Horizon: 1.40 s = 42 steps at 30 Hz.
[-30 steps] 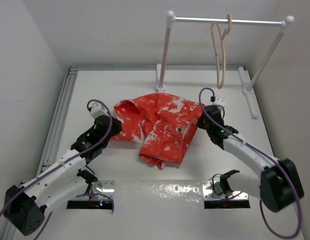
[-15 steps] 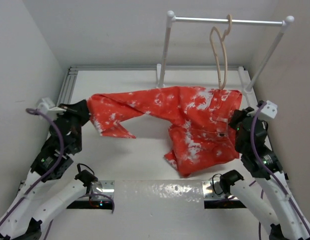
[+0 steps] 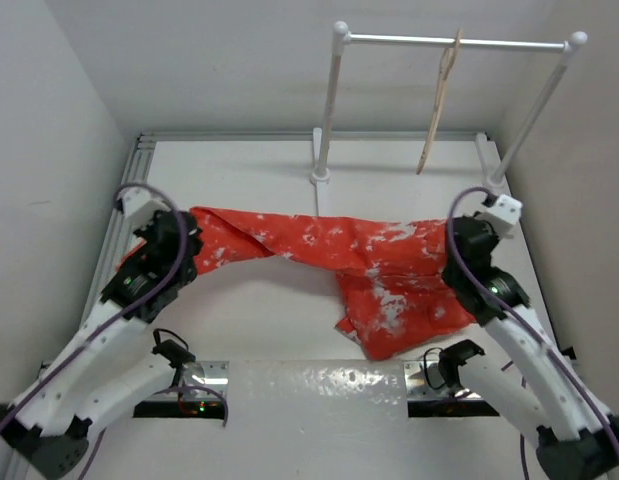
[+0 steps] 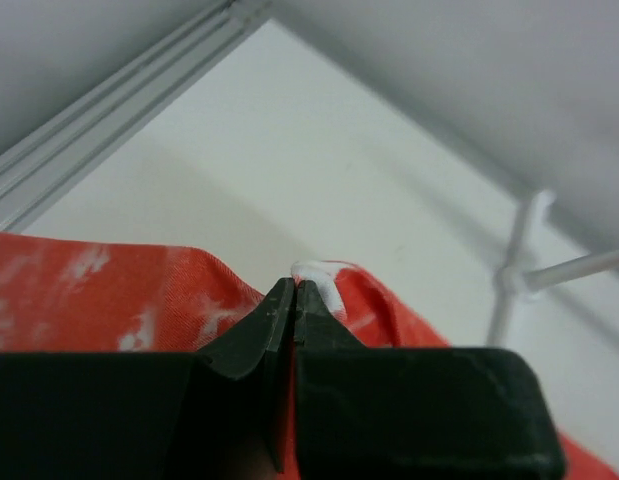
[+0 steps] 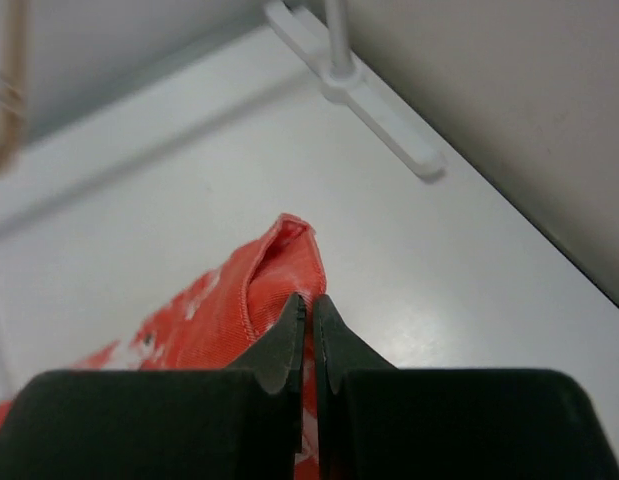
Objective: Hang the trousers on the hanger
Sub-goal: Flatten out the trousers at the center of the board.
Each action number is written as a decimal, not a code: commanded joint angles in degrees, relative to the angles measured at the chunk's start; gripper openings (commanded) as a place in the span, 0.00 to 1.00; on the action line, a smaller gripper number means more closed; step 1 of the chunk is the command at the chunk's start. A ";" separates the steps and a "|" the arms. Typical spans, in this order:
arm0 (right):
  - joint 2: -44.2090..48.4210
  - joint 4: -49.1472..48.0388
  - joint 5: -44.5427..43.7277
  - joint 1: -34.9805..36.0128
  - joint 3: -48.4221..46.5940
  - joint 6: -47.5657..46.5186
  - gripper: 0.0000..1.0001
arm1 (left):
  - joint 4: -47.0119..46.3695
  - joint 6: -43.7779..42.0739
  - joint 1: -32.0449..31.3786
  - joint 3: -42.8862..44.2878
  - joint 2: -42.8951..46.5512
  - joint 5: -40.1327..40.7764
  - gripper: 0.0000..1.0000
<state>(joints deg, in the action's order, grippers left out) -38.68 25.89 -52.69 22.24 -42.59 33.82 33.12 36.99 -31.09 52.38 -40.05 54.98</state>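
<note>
The red-orange trousers (image 3: pixel 389 270) hang stretched across the table between my two grippers, with one leg drooping toward the front. My left gripper (image 3: pixel 189 235) is shut on their left end; its wrist view shows the gripper (image 4: pixel 294 290) pinching a fold of the trousers (image 4: pixel 109 300). My right gripper (image 3: pixel 451 255) is shut on the right end, where a hem of the trousers (image 5: pixel 249 290) sits between the tips of the gripper (image 5: pixel 309 300). The tan wooden hanger (image 3: pixel 436 105) hangs edge-on from the rail behind the right gripper and shows blurred as the hanger (image 5: pixel 4 90).
A white rail (image 3: pixel 459 41) on two posts stands at the back right, with its right foot (image 5: pixel 379 100) lying along the table. Walls close in on both sides. An aluminium track (image 3: pixel 124 215) runs along the left edge.
Both grippers have risen and moved apart, then come partly back inward and lower, still holding the trousers, which now sag less widely spread. The hanger has swung round to edge-on.
</note>
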 commanded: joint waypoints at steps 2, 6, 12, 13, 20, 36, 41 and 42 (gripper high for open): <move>-8.58 -13.82 -6.83 -7.51 4.53 -0.77 0.00 | -6.65 1.42 2.44 -0.88 -10.55 -0.84 0.00; -17.98 -18.50 1.79 -19.85 3.66 6.84 0.00 | -13.25 -1.30 4.89 3.94 -25.04 0.92 0.03; -24.06 -25.57 5.56 -25.66 4.64 6.26 0.55 | -10.63 -1.41 8.85 11.60 -42.11 -6.19 0.78; -28.78 -21.71 6.97 -26.10 -0.95 6.69 0.70 | -9.67 -1.22 9.55 12.65 -44.39 -7.25 0.80; -23.66 -19.64 28.89 -25.84 -0.14 4.85 0.68 | -11.07 0.96 6.05 1.20 -36.80 -12.27 0.67; -12.56 -18.25 49.69 -5.19 10.95 -0.07 0.00 | -22.14 9.50 28.89 -14.16 -40.35 -30.72 0.53; -11.95 -18.95 51.72 -4.84 11.56 0.10 0.00 | -21.52 7.22 29.07 -8.71 -45.36 -28.88 0.55; -11.86 -18.95 51.81 -4.84 11.74 0.10 0.00 | -21.26 7.13 29.24 -8.18 -46.16 -28.18 0.54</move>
<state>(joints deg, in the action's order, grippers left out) -51.77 9.50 -3.01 16.99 -30.65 34.70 14.61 45.87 -2.17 40.14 -85.62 27.40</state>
